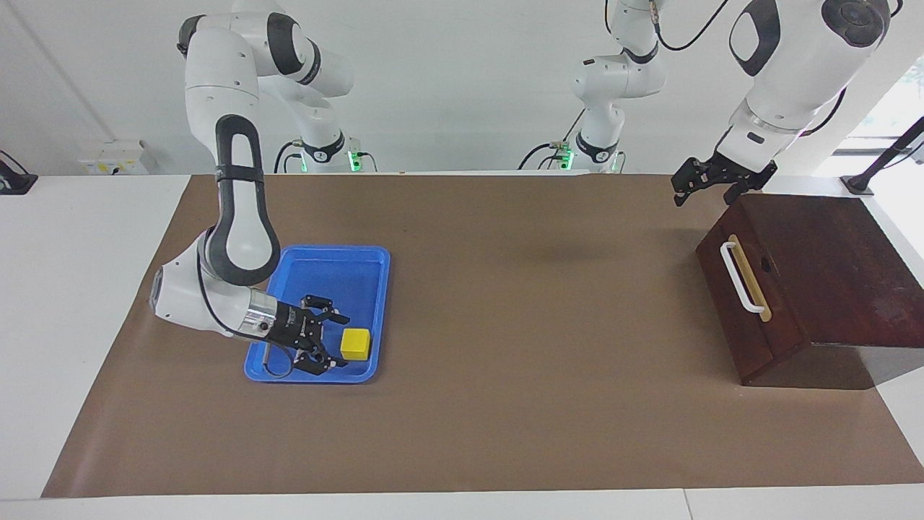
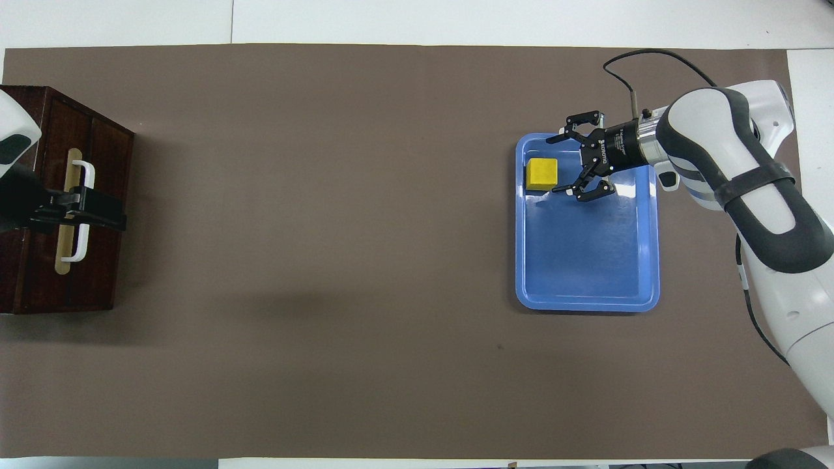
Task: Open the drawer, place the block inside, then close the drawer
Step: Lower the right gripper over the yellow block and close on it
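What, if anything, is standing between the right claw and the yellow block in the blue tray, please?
Nothing visible. The right claw is open, low inside the blue tray, right beside the yellow block, with only bare tray floor between them. The drawer remains shut.

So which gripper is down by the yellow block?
The right gripper, open inside the blue tray beside the block; the left gripper waits above the drawer.

yellow block [image 1: 355, 344], blue tray [image 1: 332, 258], reddish-brown drawer [image 1: 743, 318], white handle [image 1: 740, 278]

White wall [image 1: 447, 87], bright window [image 1: 891, 108], brown-covered table [image 1: 505, 404]
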You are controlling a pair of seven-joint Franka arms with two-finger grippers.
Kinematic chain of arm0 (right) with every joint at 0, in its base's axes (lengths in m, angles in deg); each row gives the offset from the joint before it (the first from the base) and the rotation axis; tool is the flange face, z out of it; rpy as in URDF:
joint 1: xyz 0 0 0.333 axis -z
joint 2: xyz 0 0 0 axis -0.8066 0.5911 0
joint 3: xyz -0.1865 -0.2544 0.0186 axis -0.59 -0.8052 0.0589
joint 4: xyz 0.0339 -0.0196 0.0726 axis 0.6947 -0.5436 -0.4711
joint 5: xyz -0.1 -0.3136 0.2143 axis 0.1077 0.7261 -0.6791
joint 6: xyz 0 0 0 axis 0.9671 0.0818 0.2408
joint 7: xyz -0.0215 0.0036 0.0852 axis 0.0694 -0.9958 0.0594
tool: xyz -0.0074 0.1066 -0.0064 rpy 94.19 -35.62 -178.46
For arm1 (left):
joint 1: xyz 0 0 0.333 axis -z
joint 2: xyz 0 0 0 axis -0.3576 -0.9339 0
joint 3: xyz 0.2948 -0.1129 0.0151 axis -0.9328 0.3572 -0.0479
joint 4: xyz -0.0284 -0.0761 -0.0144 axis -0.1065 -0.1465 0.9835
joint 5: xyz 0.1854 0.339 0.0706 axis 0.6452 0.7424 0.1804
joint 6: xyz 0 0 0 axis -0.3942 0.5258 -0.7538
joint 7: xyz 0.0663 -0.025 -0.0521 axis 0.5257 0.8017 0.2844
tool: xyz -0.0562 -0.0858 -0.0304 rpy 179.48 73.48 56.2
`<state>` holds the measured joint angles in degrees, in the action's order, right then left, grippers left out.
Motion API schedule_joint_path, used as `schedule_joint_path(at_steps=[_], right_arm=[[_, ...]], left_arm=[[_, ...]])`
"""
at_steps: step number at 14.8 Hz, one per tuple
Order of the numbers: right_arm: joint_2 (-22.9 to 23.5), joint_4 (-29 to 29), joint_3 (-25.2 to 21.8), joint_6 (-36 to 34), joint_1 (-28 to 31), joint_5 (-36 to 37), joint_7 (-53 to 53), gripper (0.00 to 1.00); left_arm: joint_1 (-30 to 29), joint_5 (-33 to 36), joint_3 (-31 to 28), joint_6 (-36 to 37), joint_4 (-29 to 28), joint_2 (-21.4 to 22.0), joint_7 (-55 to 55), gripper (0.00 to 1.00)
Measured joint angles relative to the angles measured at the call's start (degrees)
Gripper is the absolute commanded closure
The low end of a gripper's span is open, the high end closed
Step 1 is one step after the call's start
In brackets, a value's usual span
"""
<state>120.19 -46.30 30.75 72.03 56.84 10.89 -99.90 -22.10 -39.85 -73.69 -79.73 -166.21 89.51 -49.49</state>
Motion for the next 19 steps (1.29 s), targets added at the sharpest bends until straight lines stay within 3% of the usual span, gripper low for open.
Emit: schedule_joint_path(at_steps=[5, 11, 12, 14, 16, 17, 19], right_arm=[[0.3, -0.5, 0.0, 0.3, 0.0, 0.0, 0.9, 0.00], [0.4, -1.1, 0.0, 0.8, 0.0, 0.0, 1.3, 0.00], [0.4, -1.1, 0.0, 0.8, 0.0, 0.0, 1.3, 0.05], [0.4, -1.1, 0.0, 0.8, 0.0, 0.0, 1.3, 0.32], [0.4, -1.3, 0.0, 0.8, -0.1, 0.0, 1.3, 0.91], [0.4, -1.4, 0.0, 0.9, -0.1, 0.0, 1.3, 1.00], [0.4, -1.8, 0.0, 1.3, -0.1, 0.0, 1.3, 1.00]], left_arm=[[0.0, 0.2, 0.0, -0.1, 0.0, 0.0, 0.0, 0.00], [0.7, 7.8, 0.4, -2.3, -0.3, -0.1, -0.2, 0.00], [1.0, 9.2, 0.5, -2.8, -0.5, -0.2, -0.2, 0.00], [1.5, 11.5, 0.6, -3.8, -0.8, -0.6, -0.2, 0.00], [1.9, 13.6, 0.6, -4.4, -0.8, -1.6, -0.2, 0.00], [2.3, 15.4, 0.6, -4.7, -0.8, -2.1, -0.2, 0.00], [3.4, 20.3, 0.6, -5.3, -0.9, -3.5, -0.1, 0.00]])
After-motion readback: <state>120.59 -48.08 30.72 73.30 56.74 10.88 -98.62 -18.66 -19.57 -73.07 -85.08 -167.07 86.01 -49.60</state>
